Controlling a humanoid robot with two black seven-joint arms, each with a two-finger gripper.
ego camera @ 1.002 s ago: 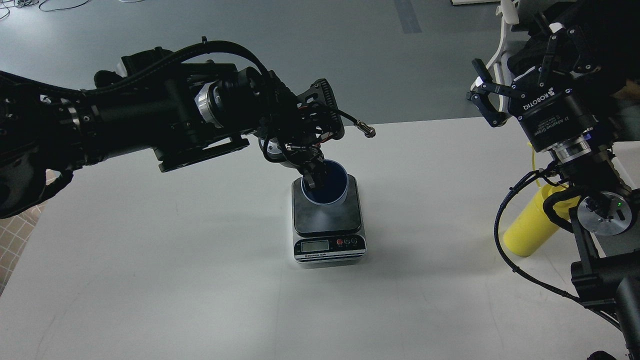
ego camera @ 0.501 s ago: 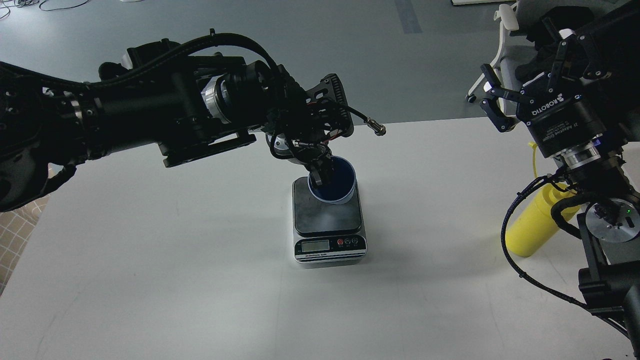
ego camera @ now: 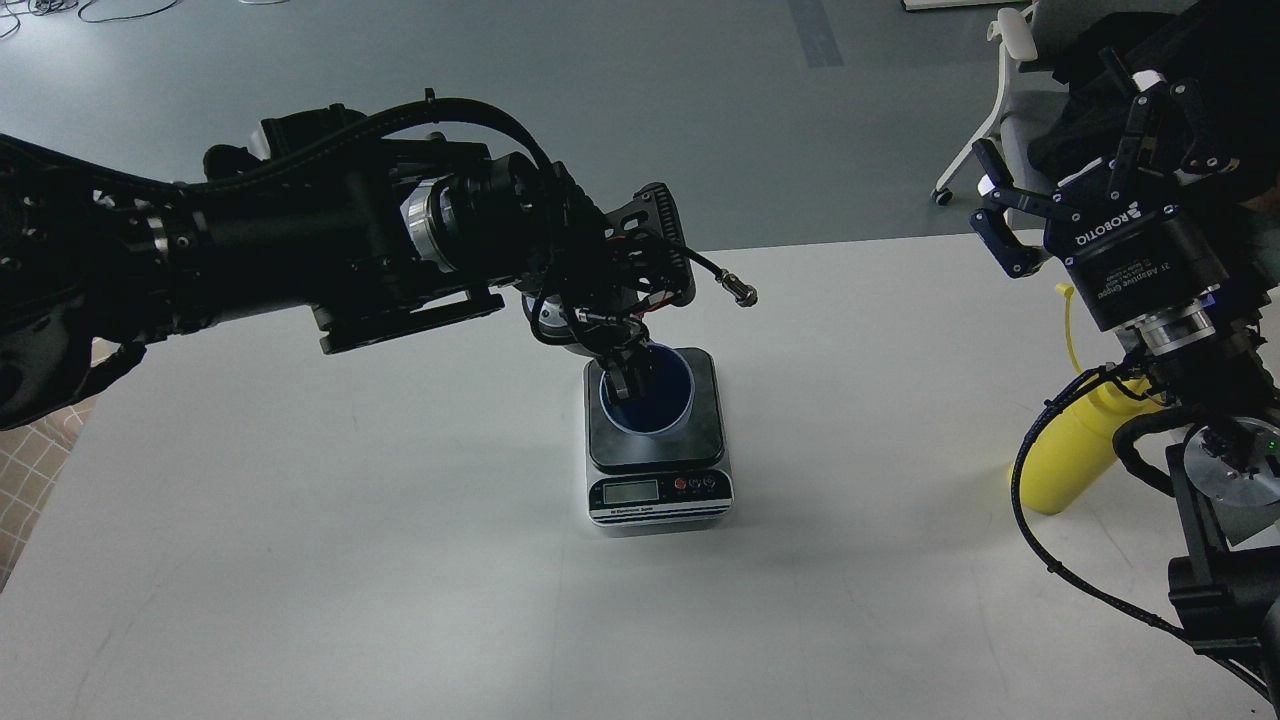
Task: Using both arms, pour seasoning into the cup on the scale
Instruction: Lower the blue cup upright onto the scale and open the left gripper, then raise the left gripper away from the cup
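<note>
Ribbed light-blue plastic tumbler (ego camera: 648, 390) over matte black rectangular scale (ego camera: 657, 440), centre frame — pinched at rim by black left gripper (ego camera: 622, 372). Right gripper (ego camera: 1075, 170), upper right, spread apart above smooth yellow cylindrical bottle (ego camera: 1068, 450).

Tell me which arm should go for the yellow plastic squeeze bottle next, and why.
Right. The right end effector is open and empty, raised on the same side as the yellow plastic squeeze bottle. The left end effector is at the rim of the small light-blue ribbed cup over the scale.

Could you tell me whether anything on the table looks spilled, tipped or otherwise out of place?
Nothing looks spilled: the cup is tilted over the scale, the left gripper at its rim, and the yellow bottle stands upright.
</note>
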